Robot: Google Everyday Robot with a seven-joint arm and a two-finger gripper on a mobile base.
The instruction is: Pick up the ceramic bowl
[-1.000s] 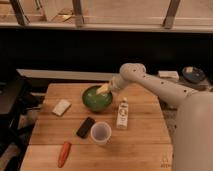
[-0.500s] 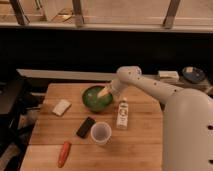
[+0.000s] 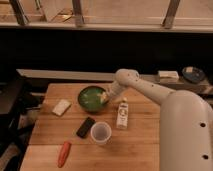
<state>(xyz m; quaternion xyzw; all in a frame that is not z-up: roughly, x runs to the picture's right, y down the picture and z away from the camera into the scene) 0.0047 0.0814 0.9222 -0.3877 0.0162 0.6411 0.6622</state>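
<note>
Wooden surface (image 3: 135, 150) with six things

Around the ceramic bowl (image 3: 91, 98), with the hand (image 3: 104, 96) at its right rim: pale block (image 3: 61, 107) left, white carton (image 3: 121, 115) right, black object (image 3: 85, 127), whitish cup (image 3: 100, 133) and orange carrot-like thing (image 3: 63, 153) nearer the front.

The robot is clad in smooth white shells with a matte finish. Its large rounded body fills the lower right of the view and carries a few small dark dots, likely screw holes, along its side. A slim white tubular arm (image 3: 150, 90) runs from it to a bulbous, rounded joint housing (image 3: 126, 77). Beyond that joint a shorter white segment narrows toward the gripper (image 3: 104, 96), which looks pale cream to yellowish and sits at the ceramic bowl's (image 3: 90, 100) right rim.
</note>
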